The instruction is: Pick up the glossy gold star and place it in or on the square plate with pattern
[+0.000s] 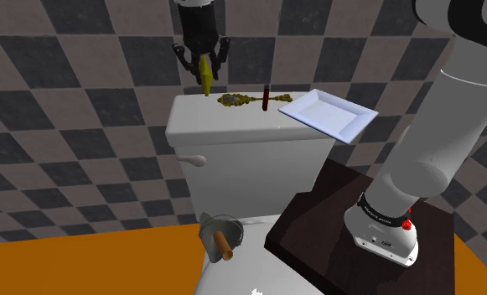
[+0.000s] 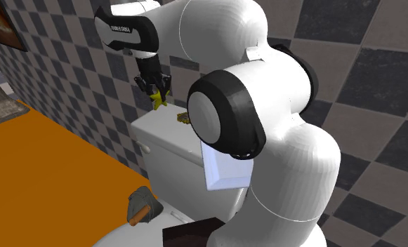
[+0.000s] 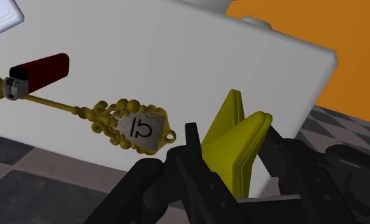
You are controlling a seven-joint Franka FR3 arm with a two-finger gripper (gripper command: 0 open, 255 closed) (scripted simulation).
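The all-black two-finger gripper (image 1: 204,67) has its 2 fingers drawn in narrow on the glossy yellow-gold star (image 1: 206,82). It clasps the star by its flat faces, so the star hangs edge-on with 1 point downward. In the shoulder view the star hangs over the far end of the white toilet tank lid (image 1: 233,113), the end away from the stand. Its lowest point looks just clear of the lid, though I cannot tell for sure whether it touches.

Further along the lid toward the stand lies an ornate gold stick with a small grey tag (image 3: 139,127), and across its shaft a dark red lighter (image 3: 42,69). At the lid's stand-side end sits the plain white square plate (image 1: 350,126), tilted and overhanging the lid's edge. No pattern shows on it.

By my reading, the pick-up is done: the star is grasped and raised. Left to do are 3 things: carry it along the lid over the stick and the lighter, lower it onto the plate, and release. Nothing rests on the plate yet.
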